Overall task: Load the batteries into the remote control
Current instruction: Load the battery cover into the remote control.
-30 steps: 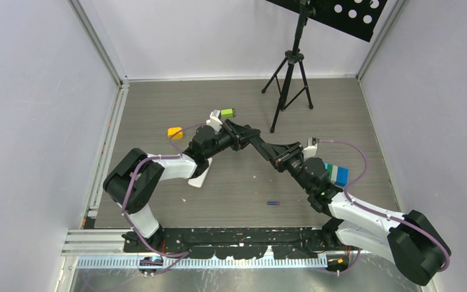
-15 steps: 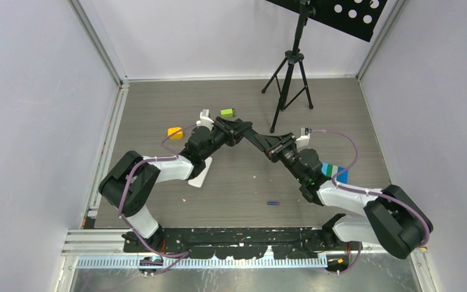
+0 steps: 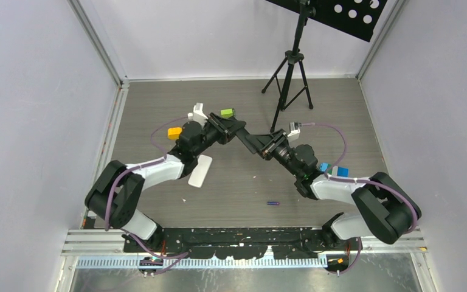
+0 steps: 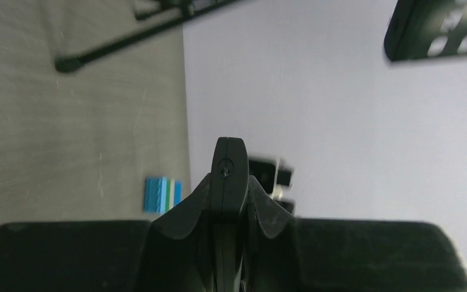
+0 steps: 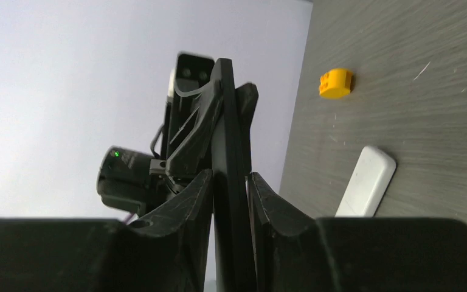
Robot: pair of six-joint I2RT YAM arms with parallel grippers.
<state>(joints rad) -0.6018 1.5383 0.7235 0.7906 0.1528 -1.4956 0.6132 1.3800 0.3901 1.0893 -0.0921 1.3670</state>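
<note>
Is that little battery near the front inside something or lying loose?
Loose: the battery lies alone on the table, touching nothing else.

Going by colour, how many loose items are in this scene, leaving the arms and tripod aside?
Orange block: 1
Green block: 1
White oblong piece: 1
Blue-purple battery: 1
Blue striped block: 1
Black flat piece, held off the table: 1
Total: 6

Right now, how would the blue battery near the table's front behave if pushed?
The battery is a tiny cylinder lying on its side, so it would probably roll. It looks light, likely skidding on the smooth table.
</note>
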